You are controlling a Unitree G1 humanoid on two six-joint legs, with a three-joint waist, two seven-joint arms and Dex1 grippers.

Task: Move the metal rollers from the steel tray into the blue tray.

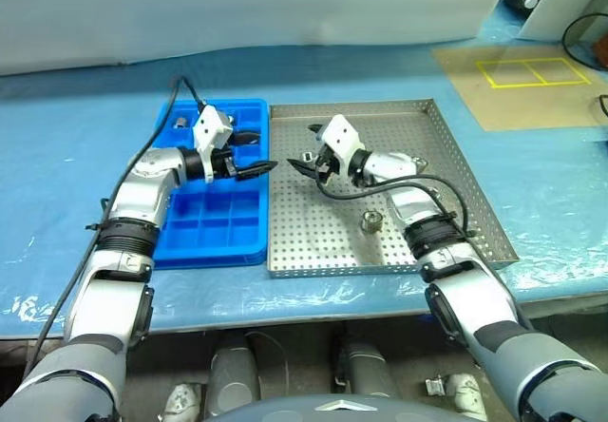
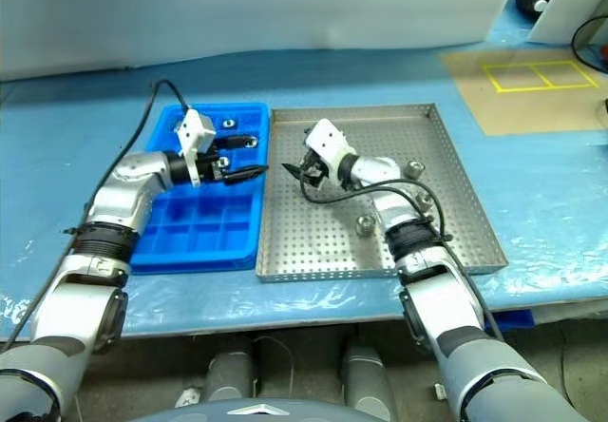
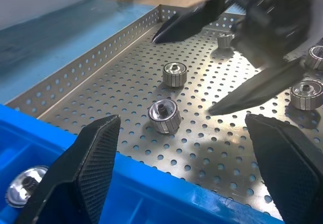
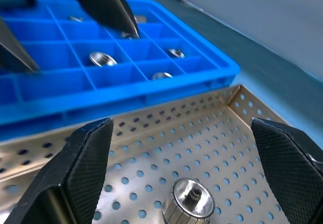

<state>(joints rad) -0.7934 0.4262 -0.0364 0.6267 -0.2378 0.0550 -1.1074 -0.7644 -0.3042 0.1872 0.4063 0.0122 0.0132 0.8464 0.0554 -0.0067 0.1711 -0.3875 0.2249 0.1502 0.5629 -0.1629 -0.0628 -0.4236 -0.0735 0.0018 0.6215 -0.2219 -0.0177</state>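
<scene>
While both stand open and empty, the left gripper (image 1: 255, 168) hovers over the blue tray (image 1: 214, 241) and the right gripper (image 1: 306, 165) over the steel tray (image 1: 456, 146). Metal rollers (image 3: 165, 116) lie loose on the perforated floor; several fill blue compartments. With fingertips facing near the shared rims, the grippers could collide.

A blue sheet (image 1: 85, 146) is spread over the table; a tan mat (image 1: 532, 85) (yellow-lined) is laid far right.
</scene>
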